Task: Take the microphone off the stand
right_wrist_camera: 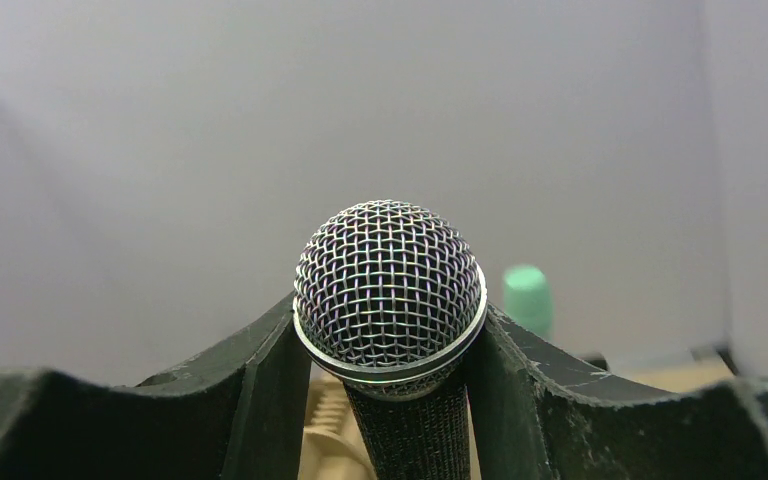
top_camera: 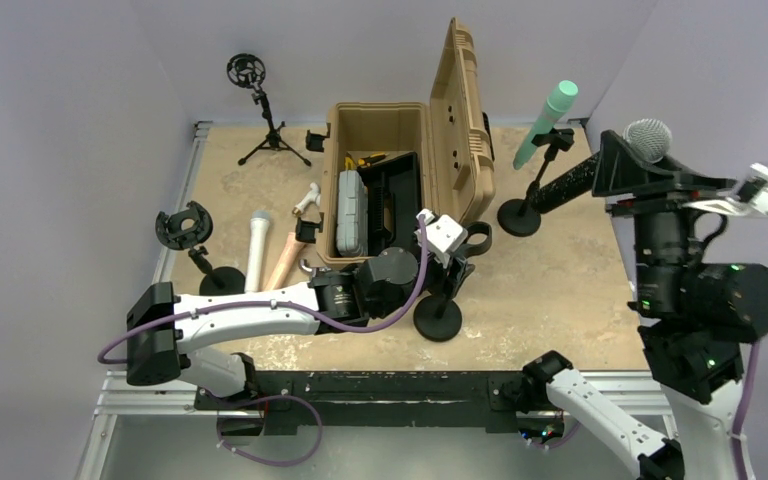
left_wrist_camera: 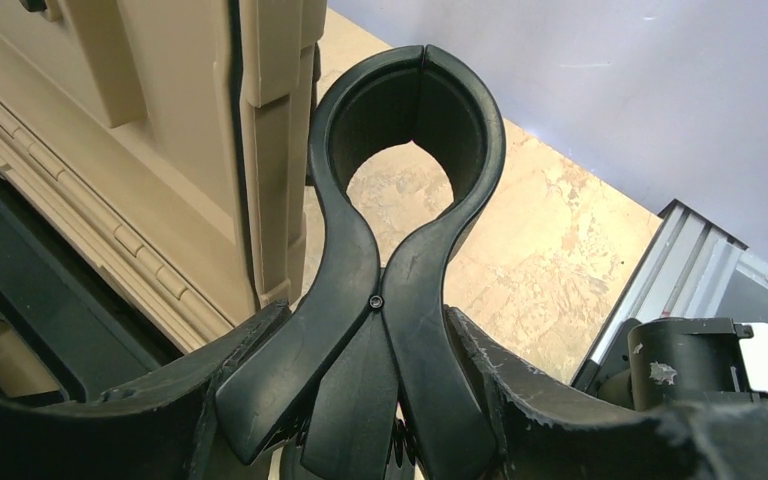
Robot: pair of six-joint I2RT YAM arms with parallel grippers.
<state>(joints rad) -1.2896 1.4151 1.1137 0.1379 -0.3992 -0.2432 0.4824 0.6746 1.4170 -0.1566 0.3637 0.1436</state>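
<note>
Black mic point(right_wrist_camera: 390, 290), silver mesh head, free of stand point(top_camera: 438, 318), tilted head-up high at right. Stand black: round base on surface point(top_camera: 560, 290), ring clip point(left_wrist_camera: 415, 150) empty, closed.

The mottled tan table point(top_camera: 560, 290) carries an open tan case point(top_camera: 380, 130) near its middle. Left of the case lie a white microphone point(top_camera: 257, 250) and a pink microphone point(top_camera: 282, 262), with a black stand point(top_camera: 222, 280) beside them. Behind the case's left corner stands a tripod point(top_camera: 273, 140). A 2nd stand point(top_camera: 437, 318) sits just in front of the case, a 3rd stand point(top_camera: 519, 217) to its right.

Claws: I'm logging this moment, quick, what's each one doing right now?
Left claw: closed on the stand clip.
Right claw: closed on the microphone.
</note>
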